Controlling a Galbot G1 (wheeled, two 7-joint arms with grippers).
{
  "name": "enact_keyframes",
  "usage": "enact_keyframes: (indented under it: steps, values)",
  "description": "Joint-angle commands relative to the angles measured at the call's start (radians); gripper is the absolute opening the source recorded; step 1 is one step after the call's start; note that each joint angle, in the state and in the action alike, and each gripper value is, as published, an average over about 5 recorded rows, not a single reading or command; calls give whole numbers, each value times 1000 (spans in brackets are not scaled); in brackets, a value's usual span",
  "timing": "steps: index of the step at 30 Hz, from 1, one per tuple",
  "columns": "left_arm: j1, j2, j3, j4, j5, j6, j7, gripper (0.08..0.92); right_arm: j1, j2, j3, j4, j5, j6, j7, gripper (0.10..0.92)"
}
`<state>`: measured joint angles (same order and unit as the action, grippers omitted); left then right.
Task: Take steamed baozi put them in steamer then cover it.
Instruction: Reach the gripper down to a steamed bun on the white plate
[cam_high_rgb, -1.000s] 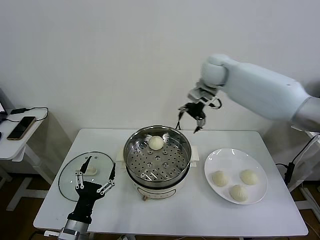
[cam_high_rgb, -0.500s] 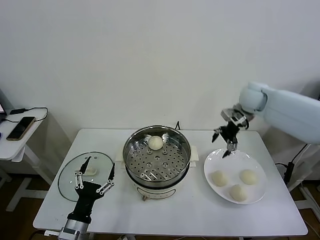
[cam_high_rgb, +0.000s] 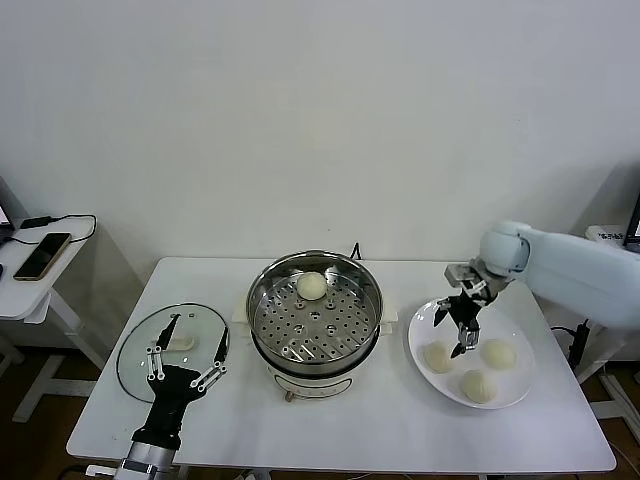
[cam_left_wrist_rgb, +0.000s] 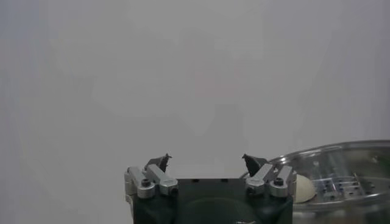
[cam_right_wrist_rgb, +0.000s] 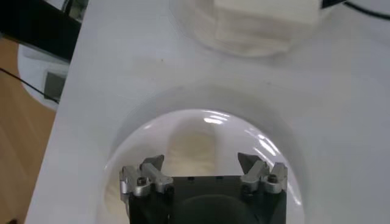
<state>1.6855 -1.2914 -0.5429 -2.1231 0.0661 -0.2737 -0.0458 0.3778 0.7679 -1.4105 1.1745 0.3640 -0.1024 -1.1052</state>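
Head view, pot: big shiny steamer (cam_high_rgb: 315, 318) in the middle of the tabletop, lid off, one bun (cam_high_rgb: 311, 286) on the holey tray at the far side.
Head view, plate: white plate (cam_high_rgb: 430, 317) near the right edge of the tabletop, three more buns on it: one on the side near the pot (cam_high_rgb: 437, 356), one toward the right edge (cam_high_rgb: 497, 352), one toward the front edge (cam_high_rgb: 478, 385).
Head view, right gripper (cam_high_rgb: 458, 329): fingers spread wide, pointing down, holding nothing, low over the plate's far side.
Head view, what matters next: bun nearest the pot sits just in front of and below the fingertips, a bit toward the front edge; round, so no long way to line up with; right arm far nearer than left.
Head view, lid: glass cover (cam_high_rgb: 173, 349) flat near the left edge of the tabletop, well apart from the plate.
Head view, left gripper (cam_high_rgb: 187, 354): fingers spread, holding nothing, waiting over the lid's near side.
Left wrist view: left gripper (cam_left_wrist_rgb: 206, 164) spread wide, nothing between the fingertips; rim of the pot (cam_left_wrist_rgb: 341, 176) off to one side with a bun (cam_left_wrist_rgb: 303, 189) showing.
Right wrist view: right gripper (cam_right_wrist_rgb: 200, 164) spread wide and empty, plate rim (cam_right_wrist_rgb: 201, 115) right under it; a pale bun seen on the plate here.
Guess: next step looks like dropping a bit and closing on that nearest bun.
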Motion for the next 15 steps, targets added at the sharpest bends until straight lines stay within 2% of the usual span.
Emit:
enact_keyframes:
  steps: [1, 11, 15]
  values:
    - [1, -1, 1, 1, 0, -2, -1, 823, -47, -2, -4, -5, 0, -12, 47, 823]
    - [-2, -1, 0, -3, -13, -2, -1, 823, -88, -4, 31, -16, -20, -14, 88, 821]
    - [-2, -1, -2, -10, -20, -2, -2, 823, -93, -4, 36, -17, -21, -14, 93, 792]
